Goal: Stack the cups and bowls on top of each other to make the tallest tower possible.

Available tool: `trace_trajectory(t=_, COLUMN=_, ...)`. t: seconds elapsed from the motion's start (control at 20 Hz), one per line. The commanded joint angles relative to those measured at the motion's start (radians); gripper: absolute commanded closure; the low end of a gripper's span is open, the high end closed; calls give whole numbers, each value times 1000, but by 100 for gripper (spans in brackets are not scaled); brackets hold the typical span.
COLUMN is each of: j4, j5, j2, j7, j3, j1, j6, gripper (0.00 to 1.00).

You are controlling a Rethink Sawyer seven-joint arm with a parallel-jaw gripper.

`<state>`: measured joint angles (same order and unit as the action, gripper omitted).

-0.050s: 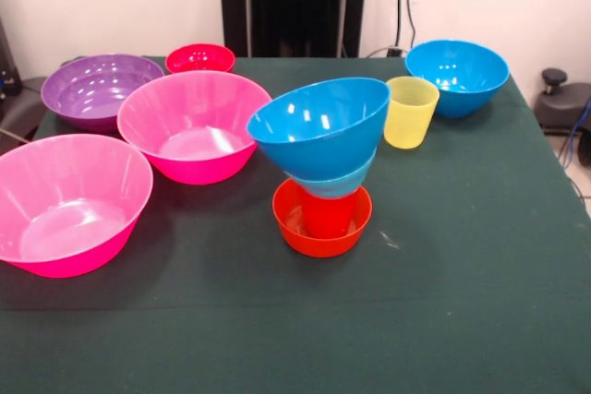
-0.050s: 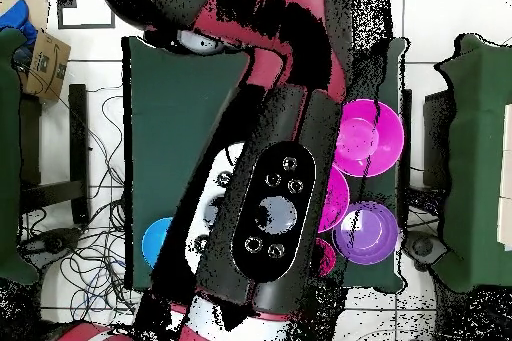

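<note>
Nearest, a large pink bowl [image 1: 69,202] sits at the left of the green table [image 1: 462,274]. Mid-table stands the tower [image 1: 323,168]: small orange bowl [image 1: 321,228] at the base, red cup [image 1: 328,216] upright in it, small light-blue bowl [image 1: 337,182] on that, large blue bowl [image 1: 321,126] on top, tilted. Behind: second pink bowl [image 1: 192,125], yellow cup [image 1: 410,112]. Farthest: purple bowl [image 1: 97,89], small red bowl [image 1: 199,58], another blue bowl [image 1: 457,76]. From overhead the arm [image 2: 275,197] covers most of the table; gripper not visible, its state cannot be told.

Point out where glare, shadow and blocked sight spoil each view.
Front view: bright glints on the tilted large blue bowl and both pink bowls, soft shadows on the green table. Overhead view: the arm hides most of the table, tower included.
</note>
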<state>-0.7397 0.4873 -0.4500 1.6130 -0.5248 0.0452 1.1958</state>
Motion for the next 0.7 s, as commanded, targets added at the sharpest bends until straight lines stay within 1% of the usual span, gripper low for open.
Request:
trace_trajectory(t=0.05, j4=-54, j5=-38, j2=30, j7=134, j3=101, j1=-13, j6=-56, gripper=0)
trace_trajectory(t=0.25, j4=-90, j5=-34, j2=33, j7=105, j3=128, j1=-19, j6=-123, gripper=0)
trace_trajectory(t=0.4, j4=-71, j5=-35, j2=47, j7=82, j3=137, j1=-31, j6=-116, gripper=0)
trace_trajectory(t=0.7, j4=-40, j5=-45, j2=60, j7=73, j3=135, j1=-38, j6=-96, gripper=0)
